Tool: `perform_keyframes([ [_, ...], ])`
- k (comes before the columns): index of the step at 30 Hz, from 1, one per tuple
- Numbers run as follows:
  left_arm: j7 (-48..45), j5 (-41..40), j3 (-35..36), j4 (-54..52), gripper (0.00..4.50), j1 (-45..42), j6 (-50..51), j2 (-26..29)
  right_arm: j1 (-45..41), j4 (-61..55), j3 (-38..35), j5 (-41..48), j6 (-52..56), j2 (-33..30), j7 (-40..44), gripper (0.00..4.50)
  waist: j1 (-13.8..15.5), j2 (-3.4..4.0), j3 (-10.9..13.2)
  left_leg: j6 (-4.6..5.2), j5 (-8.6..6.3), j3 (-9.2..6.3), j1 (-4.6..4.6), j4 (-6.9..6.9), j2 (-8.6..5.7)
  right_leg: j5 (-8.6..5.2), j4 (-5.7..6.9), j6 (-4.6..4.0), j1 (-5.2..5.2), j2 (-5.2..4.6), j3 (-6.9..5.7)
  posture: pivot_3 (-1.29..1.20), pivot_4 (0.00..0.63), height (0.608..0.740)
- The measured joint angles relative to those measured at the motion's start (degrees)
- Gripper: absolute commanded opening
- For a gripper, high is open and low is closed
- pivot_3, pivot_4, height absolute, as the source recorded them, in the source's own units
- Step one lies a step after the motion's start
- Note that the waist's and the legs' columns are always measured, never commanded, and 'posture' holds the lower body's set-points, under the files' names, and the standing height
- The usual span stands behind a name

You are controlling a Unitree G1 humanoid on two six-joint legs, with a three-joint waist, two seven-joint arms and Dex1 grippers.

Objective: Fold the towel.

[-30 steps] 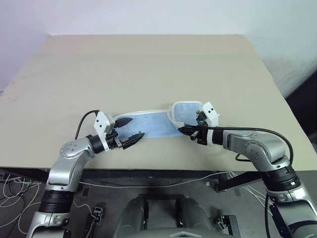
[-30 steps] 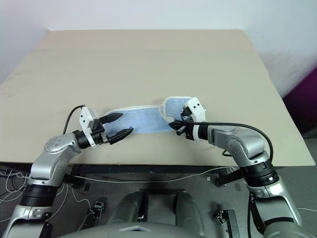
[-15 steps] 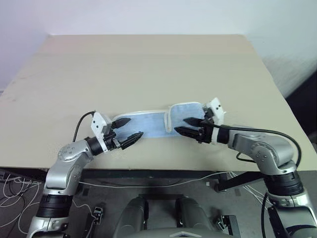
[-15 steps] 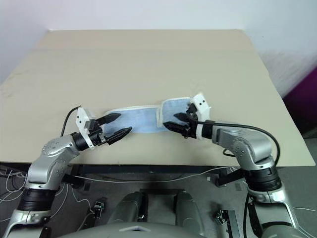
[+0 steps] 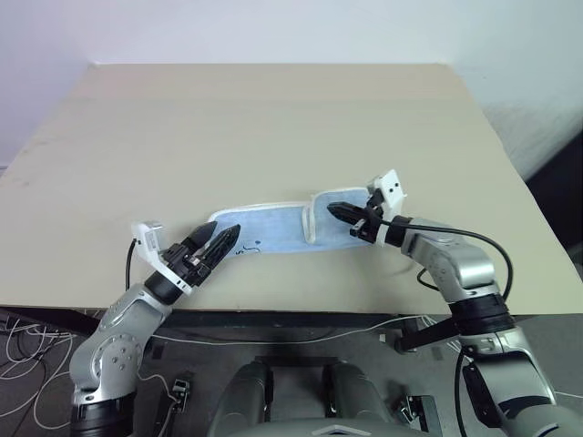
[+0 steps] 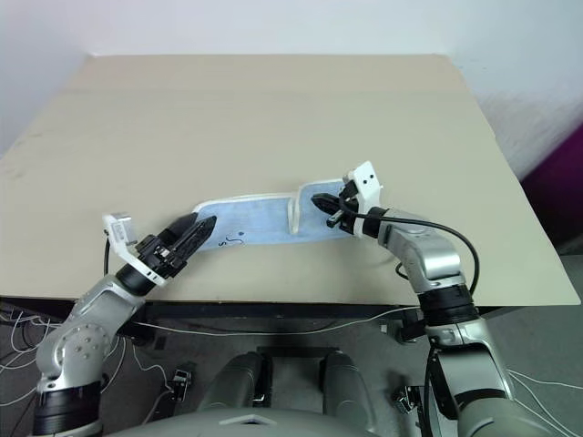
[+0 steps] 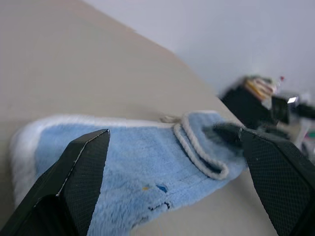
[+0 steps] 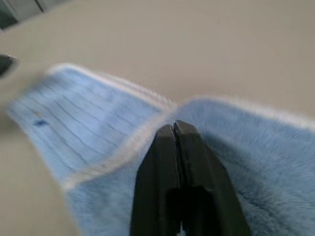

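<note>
Left eye view: a beige desk [image 5: 273, 118] stands before a pale wall. A light blue towel [image 5: 273, 228] with white edging lies flat near the desk's front edge, stretched as a long narrow band from left to right. Its right end is folded back over itself, forming a short flap with a white border. A small dark printed mark [image 5: 248, 246] sits near the towel's left end. The left pincer [image 5: 219, 244] hovers at the towel's left end with its two black fingers spread apart, gripping nothing. The right pincer [image 5: 339, 213] rests over the folded flap on the right, its fingers pressed together into a single point.

Right eye view: the same layout appears, with the towel between the two arms and a black cable [image 6: 437, 238] looping along the right forearm.

Left wrist view: the two black fingers [image 7: 78, 182] stand wide apart, released, with the towel's fluffy blue surface lying between and beyond them. The white edging curls across the cloth where the flap begins, and the dark mark shows close to the fingers. The right pincer appears blurred at the far end of the towel.

Right wrist view: the fingers [image 8: 179, 172] are clenched tightly together, their tips on the blue cloth beside the flap's white edge. No cloth is pinched between them.
</note>
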Motion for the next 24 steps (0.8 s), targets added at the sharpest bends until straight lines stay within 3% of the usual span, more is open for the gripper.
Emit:
perform_keyframes([
  [5, 5.4, -1.3, -0.3, -2.7, 4.41, 4.5, 1.8, -2.2, -0.1, 6.9, 1.7, -5.8, -8.6, 1.9, 2.1, 0.02, -0.1, -0.03, 0.0, -0.01, 0.00, -0.01, 0.08, -0.01, 0.01, 0.00, 0.00, -0.01, 0.08, 0.03, 0.00, 0.00, 0.150, 0.740],
  [10, 11.0, -3.3, -1.1, -6.3, 4.41, 9.0, 3.4, -4.7, 1.6, 4.2, 1.3, -6.2, -9.6, 1.9, 4.6, 0.02, 0.0, -0.02, 0.0, -0.02, -0.01, -0.03, 0.10, -0.04, 0.01, -0.01, -0.04, -0.02, 0.11, 0.02, 0.01, 0.00, 0.150, 0.740],
  [18, 22.4, -13.0, -0.1, -7.2, 4.45, 9.9, 6.7, -8.1, -1.2, -6.5, -7.2, 1.3, -3.7, 1.6, 4.2, 0.00, 0.0, 0.00, 0.0, -0.02, -0.01, -0.05, 0.08, -0.03, 0.01, -0.01, -0.07, -0.02, 0.11, 0.00, 0.01, 0.00, 0.150, 0.740],
  [24, 30.6, -20.8, 0.9, -6.0, 4.45, 7.0, 9.1, -8.3, -2.7, -8.1, -10.5, 3.8, -0.9, 1.8, 2.0, 0.00, 0.3, 0.02, 0.0, -0.02, -0.01, -0.12, 0.09, 0.00, -0.05, 0.00, -0.13, -0.03, 0.21, -0.04, -0.03, 0.00, 0.150, 0.740],
])
